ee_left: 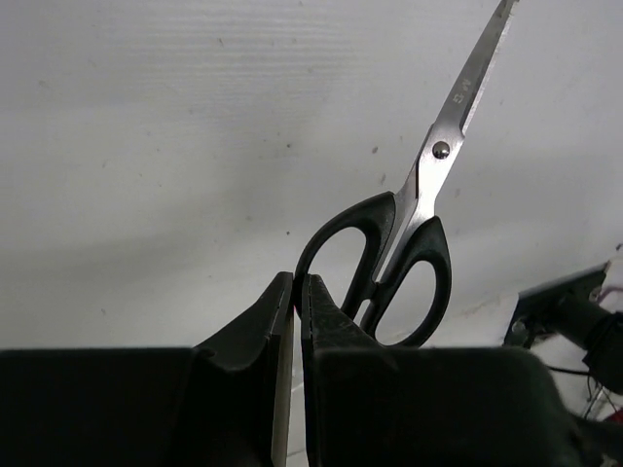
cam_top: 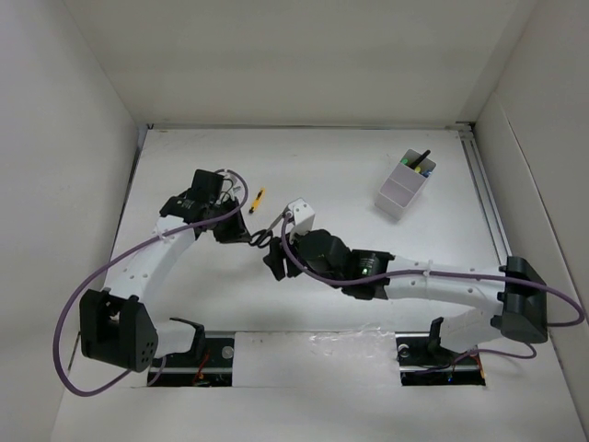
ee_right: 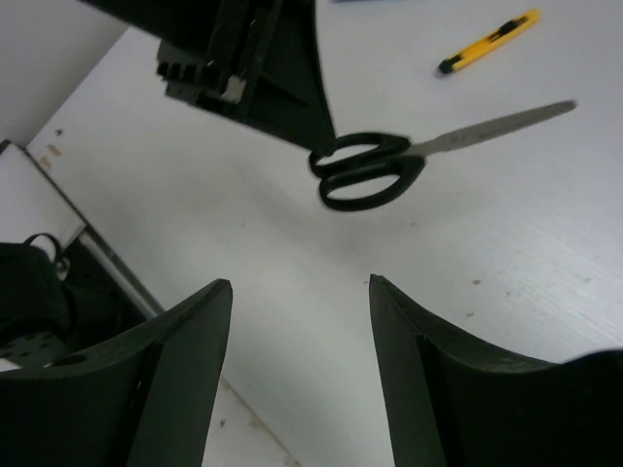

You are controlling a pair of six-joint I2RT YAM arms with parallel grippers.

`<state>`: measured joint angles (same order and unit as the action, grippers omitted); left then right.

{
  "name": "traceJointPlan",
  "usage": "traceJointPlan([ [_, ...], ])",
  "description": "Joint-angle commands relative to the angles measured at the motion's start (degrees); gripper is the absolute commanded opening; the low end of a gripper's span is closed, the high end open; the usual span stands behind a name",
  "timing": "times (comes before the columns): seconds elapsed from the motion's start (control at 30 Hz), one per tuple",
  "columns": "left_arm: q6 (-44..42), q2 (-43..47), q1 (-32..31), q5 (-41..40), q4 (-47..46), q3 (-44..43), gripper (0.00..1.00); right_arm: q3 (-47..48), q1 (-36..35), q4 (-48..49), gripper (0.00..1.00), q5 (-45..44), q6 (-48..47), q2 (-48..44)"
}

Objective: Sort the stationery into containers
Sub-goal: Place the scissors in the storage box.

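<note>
With the left gripper (ee_left: 297, 278) pinched shut on a handle loop of the black-handled scissors (ee_left: 419, 195), well left of the divided white box (cam_top: 394, 199), the open, empty right gripper (ee_right: 300, 282) probably must take them over and carry them boxward.

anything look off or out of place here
Nothing looks spilled or damaged. Two items lie loose on the table, away from the white box: the scissors, with the shut left end effector at a handle loop, and the yellow utility knife beyond them. The pens in the box stand in its far compartment.
</note>
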<state>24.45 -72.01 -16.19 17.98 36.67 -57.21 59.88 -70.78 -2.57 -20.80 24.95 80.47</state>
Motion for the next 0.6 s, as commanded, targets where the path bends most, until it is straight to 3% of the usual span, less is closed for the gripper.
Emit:
traceJointPlan([
  [0.0,-4.1,-0.3,-0.2,6.5,3.9,-3.6,0.0,4.1,0.3,-0.2,0.64,-8.2,-5.1,-1.5],
  [0.3,-8.5,-1.5,-0.2,16.7,7.3,-3.0,0.0,11.5,-4.8,-12.7,0.64,-10.7,-8.7,2.9],
  [0.57,-8.5,-0.9,-1.7,21.0,6.1,-1.9,0.0,16.9,-10.5,-23.3,0.64,-20.5,-10.0,7.7],
])
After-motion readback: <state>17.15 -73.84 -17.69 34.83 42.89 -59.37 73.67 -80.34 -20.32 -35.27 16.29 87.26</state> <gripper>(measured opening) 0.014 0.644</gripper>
